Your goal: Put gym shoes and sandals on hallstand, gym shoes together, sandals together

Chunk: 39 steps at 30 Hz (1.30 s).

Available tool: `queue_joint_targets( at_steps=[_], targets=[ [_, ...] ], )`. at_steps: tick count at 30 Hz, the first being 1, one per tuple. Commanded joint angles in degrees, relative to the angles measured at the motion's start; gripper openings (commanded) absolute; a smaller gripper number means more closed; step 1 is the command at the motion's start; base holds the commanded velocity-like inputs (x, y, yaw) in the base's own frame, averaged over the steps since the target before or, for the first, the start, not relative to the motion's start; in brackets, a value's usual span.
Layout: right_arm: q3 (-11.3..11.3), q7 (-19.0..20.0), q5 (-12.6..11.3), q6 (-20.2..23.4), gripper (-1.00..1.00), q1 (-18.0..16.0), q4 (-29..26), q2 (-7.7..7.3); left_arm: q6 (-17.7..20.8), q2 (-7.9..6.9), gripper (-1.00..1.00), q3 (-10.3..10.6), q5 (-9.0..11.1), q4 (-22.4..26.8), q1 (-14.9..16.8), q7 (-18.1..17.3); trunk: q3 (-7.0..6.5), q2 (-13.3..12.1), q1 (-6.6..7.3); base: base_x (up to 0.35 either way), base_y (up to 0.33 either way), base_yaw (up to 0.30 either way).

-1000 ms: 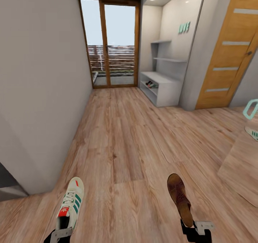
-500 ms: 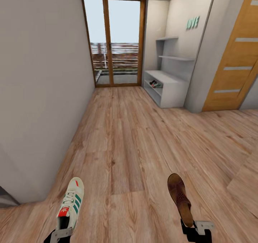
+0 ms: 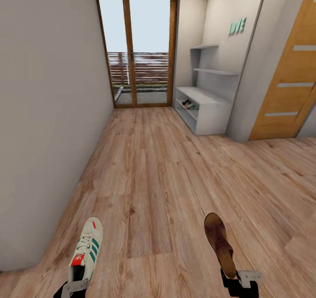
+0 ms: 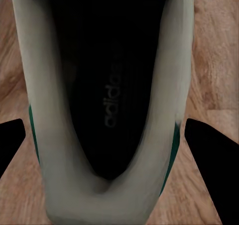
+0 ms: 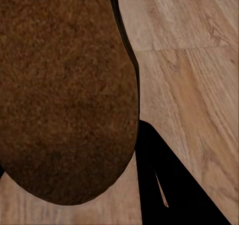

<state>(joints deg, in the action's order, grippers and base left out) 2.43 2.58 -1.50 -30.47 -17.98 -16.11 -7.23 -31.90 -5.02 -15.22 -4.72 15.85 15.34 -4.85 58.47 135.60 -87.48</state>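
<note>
Head view, bottom edge: left gripper [image 3: 75, 285] clamped on a gym shoe [image 3: 87, 248] at lower left, right gripper [image 3: 239, 282] clamped on a sandal [image 3: 219, 243] at lower right — both carried above the corridor floor [image 3: 149, 179], hallstand [image 3: 202, 109] upper right, a shoe pair on its open shelf.

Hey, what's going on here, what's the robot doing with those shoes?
The robot is in a corridor carrying footwear. Its left tool holds a gym shoe by the heel, and its right tool holds a brown sandal. The grey hallstand stands ahead on the right, with a shoe already on its shelf.
</note>
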Motion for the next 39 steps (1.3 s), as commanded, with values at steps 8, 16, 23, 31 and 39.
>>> queue_joint_targets(
  at_steps=[8, 16, 23, 31, 39],
  targets=[
    [0.5, 0.4, -0.6, -0.1, -1.0, 0.0, -0.2, -0.11, -0.2, 0.01, -1.0, -0.5, -0.5, 0.0, 0.0, -0.3, 0.05, 0.0, -0.02, 0.335, -0.015, 0.0],
    [0.3, 0.4, -0.6, -0.1, -1.0, 0.0, -0.3, -0.21, -0.3, 0.04, -1.0, -0.5, -0.5, 0.0, 0.0, -0.3, 0.05, 0.0, -0.02, 0.339, -0.001, 0.0],
    [0.3, 0.6, -0.5, -0.1, -1.0, 0.0, -0.2, -0.21, -0.3, 0.04, -1.0, -0.5, -0.2, 0.0, 0.0, -0.3, 0.05, 0.0, -0.02, 0.339, 0.0, 0.0],
    [0.5, 0.5, -0.6, 0.0, -1.0, 0.0, -0.3, -0.16, -0.3, 0.0, -1.0, -0.5, 1.0, 0.0, 0.0, -0.3, 0.05, 0.0, -0.02, 0.339, 0.0, 0.0],
    [0.4, 0.3, -0.6, 0.0, -1.0, 0.0, -0.3, -0.08, -0.3, 0.01, -1.0, -0.5, 1.1, 0.0, 0.0, -0.3, 0.27, 0.0, -0.02, 0.339, 0.0, 0.115]
  ],
)
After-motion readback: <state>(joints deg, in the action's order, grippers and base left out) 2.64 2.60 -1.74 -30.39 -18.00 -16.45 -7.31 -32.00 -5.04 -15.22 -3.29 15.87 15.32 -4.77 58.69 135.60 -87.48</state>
